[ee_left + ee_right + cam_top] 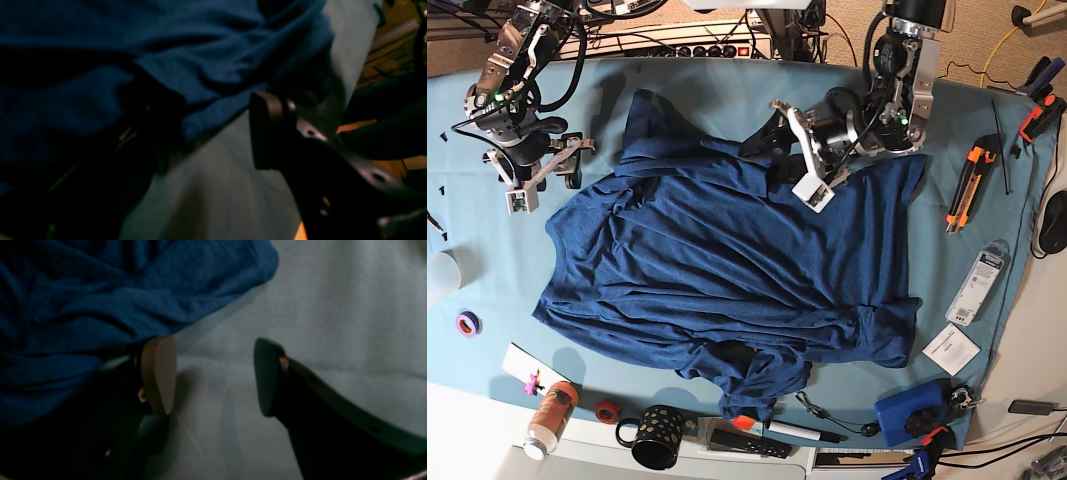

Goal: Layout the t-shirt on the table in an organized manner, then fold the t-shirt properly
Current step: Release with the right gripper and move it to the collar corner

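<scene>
The navy t-shirt [727,260] lies spread and wrinkled across the teal table [687,85], with its lower hem bunched near the front edge. My left gripper [787,165] hovers open over the shirt's upper middle. In the left wrist view the left gripper [213,133] straddles a hem of the t-shirt [200,66], and its left finger is lost in shadow above the fabric. My right gripper [545,178] stands open at the shirt's left sleeve edge. In the right wrist view the right gripper [213,376] has bare table [333,323] between its pads, with the t-shirt [100,300] beside its left finger.
An orange utility knife [962,185], a packaged item [982,280] and a white card [950,348] lie at the right. A blue case [907,415], a black mug [657,435], a bottle [547,415] and tape rolls [467,323] line the front and left. Cables run along the back.
</scene>
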Motion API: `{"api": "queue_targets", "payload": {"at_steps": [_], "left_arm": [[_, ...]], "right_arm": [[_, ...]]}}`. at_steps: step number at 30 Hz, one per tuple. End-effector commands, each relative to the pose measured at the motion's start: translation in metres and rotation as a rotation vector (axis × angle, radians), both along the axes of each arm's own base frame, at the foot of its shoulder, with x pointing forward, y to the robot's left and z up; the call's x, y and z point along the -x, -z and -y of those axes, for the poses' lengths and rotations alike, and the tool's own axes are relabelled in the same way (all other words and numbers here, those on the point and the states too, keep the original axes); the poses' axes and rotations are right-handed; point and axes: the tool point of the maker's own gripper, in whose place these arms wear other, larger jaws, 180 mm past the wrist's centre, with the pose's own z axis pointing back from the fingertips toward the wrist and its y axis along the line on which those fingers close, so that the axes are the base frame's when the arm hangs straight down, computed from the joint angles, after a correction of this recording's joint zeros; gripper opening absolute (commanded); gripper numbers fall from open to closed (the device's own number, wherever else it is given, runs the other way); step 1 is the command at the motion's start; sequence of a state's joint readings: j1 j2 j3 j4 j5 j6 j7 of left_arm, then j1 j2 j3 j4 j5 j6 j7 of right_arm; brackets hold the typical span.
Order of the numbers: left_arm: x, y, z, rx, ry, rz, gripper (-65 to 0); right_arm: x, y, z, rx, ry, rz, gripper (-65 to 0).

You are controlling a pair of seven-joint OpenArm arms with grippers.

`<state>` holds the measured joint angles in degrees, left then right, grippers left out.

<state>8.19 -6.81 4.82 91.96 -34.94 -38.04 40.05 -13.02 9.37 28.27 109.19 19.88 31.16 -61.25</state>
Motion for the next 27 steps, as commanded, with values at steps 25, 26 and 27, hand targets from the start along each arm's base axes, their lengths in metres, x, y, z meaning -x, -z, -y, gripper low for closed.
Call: {"api": "queue_targets", "payload": {"at_steps": [25,26,27], "left_arm": [[0.006,-0.013,0.022,0.046,0.057,0.027,-28.5],[0.007,-0.013,0.022,0.047,0.058,0.027,-28.5],[0.007,-0.013,0.022,0.046,0.058,0.027,-28.5]], "right_arm": [[-0.027,-0.025,-0.005,-0.212,0.217,0.187,-28.9],[-0.029,-0.025,-0.006,-0.235,0.256,0.201,-28.9],[-0.032,-0.025,-0.006,-0.253,0.298,0.219,-28.9]]}}
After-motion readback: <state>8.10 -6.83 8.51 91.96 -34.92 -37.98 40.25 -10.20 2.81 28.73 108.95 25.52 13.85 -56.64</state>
